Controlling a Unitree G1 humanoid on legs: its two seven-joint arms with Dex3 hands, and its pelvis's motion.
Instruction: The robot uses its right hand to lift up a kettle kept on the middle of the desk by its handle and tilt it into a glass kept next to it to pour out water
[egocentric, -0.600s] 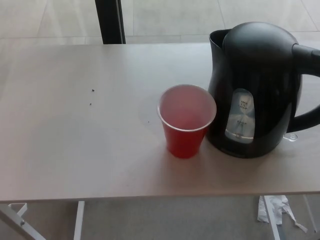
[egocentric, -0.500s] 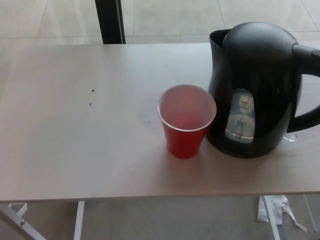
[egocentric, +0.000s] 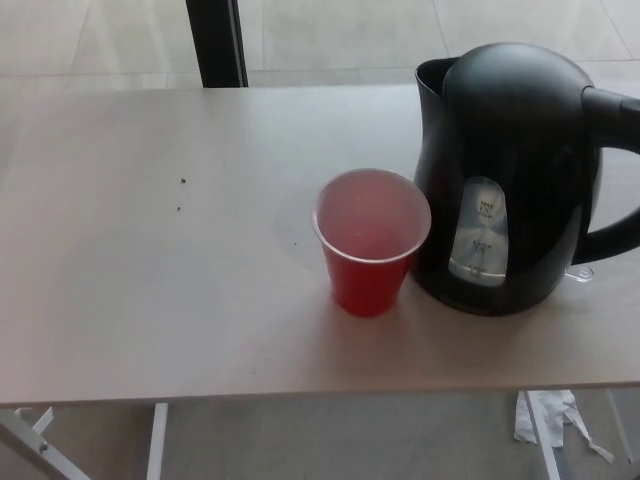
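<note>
Kettle (egocentric: 520, 170): black plastic, upright on the desk (egocentric: 150, 300), toward the desk's right side, w/ its handle (egocentric: 615, 170) running off the right edge of the picture. Spout at its upper left, pointing toward the desk's left side. A clear water-level window (egocentric: 480, 235) w/ small markings sits on the side facing the camera; the water level can't be read.

Cup (egocentric: 370, 240): red plastic, pale inside, upright just left of the kettle, close to or touching its base; can't tell which. It stands nearer the desk's front edge than the far edge. The inside looks pinkish; can't tell if there's liquid in it.

Desk surface: pale beige, matte, mostly bare. A few tiny dark specks (egocentric: 182, 182) lie left of centre. White desk legs (egocentric: 157, 440) show under the front edge at lower left.

Room: light tiled floor beyond the far edge, w/ a dark upright post (egocentric: 215, 42) at top centre-left. A white crumpled scrap (egocentric: 545, 415) lies on the floor below the front edge, lower right.

Neither robot hand appears, so can't tell whether their fingers are apart or together.
</note>
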